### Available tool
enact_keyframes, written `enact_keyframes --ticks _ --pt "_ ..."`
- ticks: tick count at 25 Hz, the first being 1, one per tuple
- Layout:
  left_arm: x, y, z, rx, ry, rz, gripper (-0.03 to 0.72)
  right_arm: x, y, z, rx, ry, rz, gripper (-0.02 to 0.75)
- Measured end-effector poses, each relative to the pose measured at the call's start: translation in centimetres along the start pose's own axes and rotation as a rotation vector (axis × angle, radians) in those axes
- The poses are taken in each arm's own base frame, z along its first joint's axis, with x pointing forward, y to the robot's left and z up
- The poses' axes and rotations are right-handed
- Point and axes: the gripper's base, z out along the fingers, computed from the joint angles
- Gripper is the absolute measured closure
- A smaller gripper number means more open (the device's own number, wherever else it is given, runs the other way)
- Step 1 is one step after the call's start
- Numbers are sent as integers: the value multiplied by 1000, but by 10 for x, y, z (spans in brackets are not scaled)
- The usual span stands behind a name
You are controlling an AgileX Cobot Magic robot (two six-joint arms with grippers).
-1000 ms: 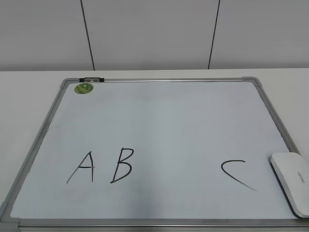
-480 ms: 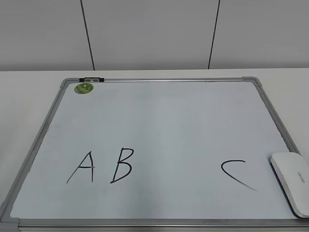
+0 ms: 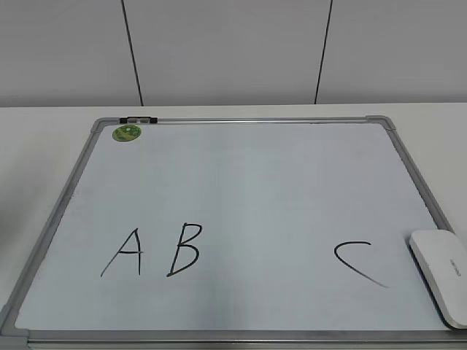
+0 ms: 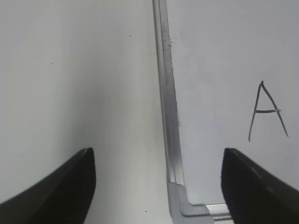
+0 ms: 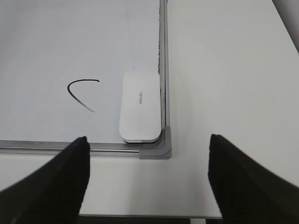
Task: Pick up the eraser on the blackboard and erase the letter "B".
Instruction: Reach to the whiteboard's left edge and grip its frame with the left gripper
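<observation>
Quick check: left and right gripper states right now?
Left gripper: open, holding nothing.
Right gripper: open, holding nothing; the smooth white oblong plastic eraser lies untouched.

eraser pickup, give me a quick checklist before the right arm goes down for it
1. Eraser lies flat in the board's near right corner: ok.
2. Right pincer open: ok.
3. Right pincer over the eraser: not ok, it hangs nearer, short of the frame corner.
4. Room for a finger between eraser and frame: cannot tell, they look to touch.
5. Letter B intact, between A and C: ok.
6. Left pincer clear of the B: ok.
</observation>
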Motion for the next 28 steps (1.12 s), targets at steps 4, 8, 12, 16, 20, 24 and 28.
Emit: enact_keyframes --ticks 4,8,12,16,20,24,28 --pt "-23 -1 32 3 101 11 83 0 0 0 0 0 0 151" --pt "-39 -1 65 2 223 10 92 0 0 0 0 0 0 151" --pt "-53 -1 93 6 298 27 97 0 0 0 0 0 0 151" --pt "-66 -2 115 17 327 49 99 0 0 0 0 0 0 151" --pt "-74 -2 135 22 348 56 99 0 0 0 0 0 0 151" --pt "-79 -2 154 28 370 71 101 0 0 0 0 0 0 151" --pt "-85 0 171 59 396 53 146 0 0 0 0 0 0 151"
